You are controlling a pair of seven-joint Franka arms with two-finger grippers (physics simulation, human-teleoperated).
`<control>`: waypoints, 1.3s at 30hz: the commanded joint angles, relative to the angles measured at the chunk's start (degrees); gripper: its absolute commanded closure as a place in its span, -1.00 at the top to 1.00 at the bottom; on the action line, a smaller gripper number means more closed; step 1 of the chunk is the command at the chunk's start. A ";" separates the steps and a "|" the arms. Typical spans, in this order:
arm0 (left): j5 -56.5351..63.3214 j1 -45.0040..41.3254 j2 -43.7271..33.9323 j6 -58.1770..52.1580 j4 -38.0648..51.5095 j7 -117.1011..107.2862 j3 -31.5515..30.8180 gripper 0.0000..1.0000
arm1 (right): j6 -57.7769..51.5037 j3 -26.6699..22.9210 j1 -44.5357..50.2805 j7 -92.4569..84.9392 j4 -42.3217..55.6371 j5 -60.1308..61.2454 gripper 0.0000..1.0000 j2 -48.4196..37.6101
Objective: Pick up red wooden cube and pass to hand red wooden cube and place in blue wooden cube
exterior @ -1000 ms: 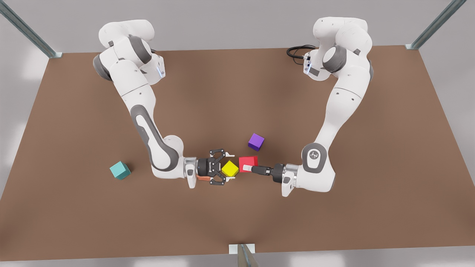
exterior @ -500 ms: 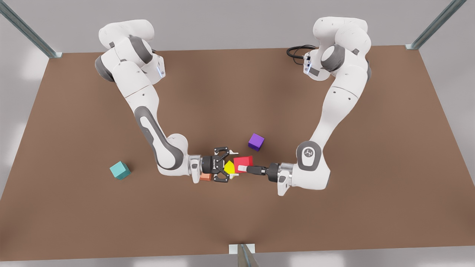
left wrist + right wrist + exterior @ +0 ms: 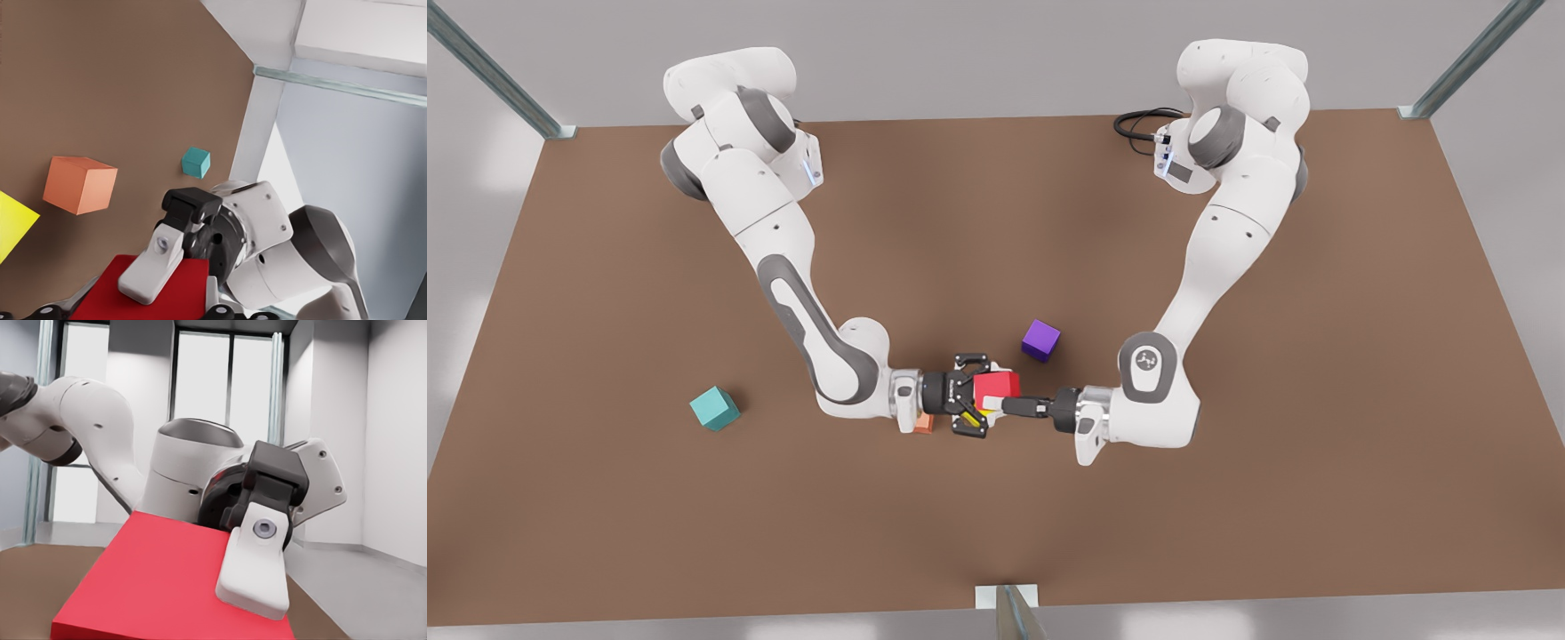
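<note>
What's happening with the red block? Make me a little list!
red wooden cube: held above the table, between both grippers
left gripper: front view's right, jaws shut on the red wooden cube
right gripper: front view's left, at the cube's other side
blue wooden cube: alone on the table, far to the front view's left
other cubes: purple cube, orange cube, yellow cube

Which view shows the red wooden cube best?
Front view: red wooden cube nearly whole, between right pincer and left pincer. Left wrist view: cut by the frame edge, partly behind the right pincer. Right wrist view: large, also cut.
</note>
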 commanded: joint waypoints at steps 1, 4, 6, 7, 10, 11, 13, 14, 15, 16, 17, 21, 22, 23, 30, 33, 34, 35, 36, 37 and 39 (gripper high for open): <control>-0.76 -0.09 -0.04 1.06 -0.08 -0.29 0.02 0.15 | 0.18 0.09 -0.11 -5.14 0.14 0.30 0.19 -0.13; -0.67 0.00 -0.04 0.89 -0.08 -0.29 0.02 0.96 | -0.17 0.09 -0.55 -5.14 0.05 0.30 0.16 -0.13; -0.67 0.88 -0.21 0.19 -0.08 -0.20 0.02 1.00 | -0.43 0.09 -0.99 -5.14 0.05 0.30 0.16 -0.13; -0.67 1.32 -0.30 -0.87 -0.08 -0.29 0.11 1.00 | -0.43 0.09 -0.99 -5.14 0.05 0.30 0.16 -0.13; -0.50 3.24 -0.56 -3.93 -0.08 -0.29 0.11 1.00 | -0.52 0.18 -1.26 -5.14 -0.04 0.30 0.16 -0.13; -0.23 5.71 -0.74 -6.84 -0.08 -1.08 0.11 1.00 | -0.70 0.09 -1.52 -4.97 -0.04 0.21 0.16 -0.22; 0.12 10.72 -0.83 -13.78 0.01 -1.25 0.20 1.00 | -0.78 -0.96 -3.63 -4.26 -0.13 -2.41 0.16 -1.01; 1.61 14.49 -0.91 -19.23 0.10 -1.34 0.29 1.00 | -0.70 -2.55 -5.73 -2.42 -0.21 -10.77 0.16 -1.89; 7.49 18.98 -4.51 -24.15 0.10 -1.52 0.38 1.00 | -0.70 -4.30 -6.97 0.21 0.14 -19.54 0.16 -1.98; 26.53 20.56 -10.39 -26.53 0.10 -5.81 0.29 1.00 | -0.78 -5.80 -8.72 6.97 0.31 -31.85 0.16 -3.55; 46.49 20.30 -16.29 -29.07 0.10 -8.90 -0.15 1.00 | -0.87 -6.50 -9.69 14.53 -0.21 -40.99 0.16 -6.71; 69.99 24.08 -27.10 -43.50 -0.60 -8.55 0.11 1.00 | -3.69 -16.87 -9.08 38.98 -6.28 -75.18 0.16 -16.65; 65.78 17.86 -40.53 -35.96 -14.37 5.32 14.05 1.00 | -2.81 -18.54 -8.64 40.65 -6.37 -86.34 0.16 -17.09; 61.65 8.36 -48.72 -27.59 -26.09 7.45 25.33 1.00 | -2.54 -19.95 -8.55 42.67 -7.41 -92.59 0.16 -18.23; 53.38 7.20 -44.77 -31.88 -21.53 3.85 27.62 1.00 | 8.17 -24.69 -8.99 61.13 -26.31 -110.00 0.16 -28.52; 54.26 7.82 -43.89 -35.06 -19.33 -3.27 27.80 1.00 | 13.80 -26.54 -8.99 61.22 -29.92 -112.46 0.16 -28.96; 54.44 8.00 -43.89 -35.06 -19.33 -3.54 27.62 1.00 | 15.47 -26.63 -8.99 61.22 -30.62 -113.78 0.16 -28.96; 54.17 8.17 -43.81 -34.97 -19.50 -3.45 27.62 1.00 | 17.31 -27.15 -8.99 61.22 -31.33 -113.78 0.16 -28.87; 54.17 8.26 -43.81 -35.06 -19.50 -3.27 27.62 1.00 | 18.46 -27.16 -9.08 61.22 -31.33 -114.57 0.16 -28.52; 54.17 8.17 -43.81 -35.23 -19.68 -3.36 27.62 1.00 | 19.34 -27.16 -9.17 61.22 -31.33 -114.84 0.16 -28.34; 54.17 8.17 -43.81 -35.32 -19.77 -3.54 27.62 1.00 | 19.43 -27.07 -9.25 61.39 -31.50 -114.75 0.16 -28.17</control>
